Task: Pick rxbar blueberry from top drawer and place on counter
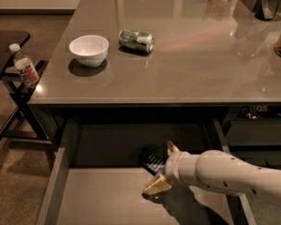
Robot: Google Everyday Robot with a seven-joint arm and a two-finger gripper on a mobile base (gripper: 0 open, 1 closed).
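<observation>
The rxbar blueberry point(151, 160) is a dark bar with pale print, lying near the middle of the open top drawer point(98, 200), out in front of the counter's edge. My gripper point(162, 168) reaches in from the right on a white arm. It is open, with one tan fingertip point(171, 148) behind the bar and the other point(156, 186) in front of it. The bar's right end sits between them and is partly hidden by the wrist. The glossy grey-brown counter point(192, 64) spreads above the drawer.
On the counter stand a white bowl point(89, 49), a green-and-white can point(136, 40) on its side, and dark containers at the far right point(269, 3). A black side table point(4, 46) with a bottle point(24, 66) stands at the left.
</observation>
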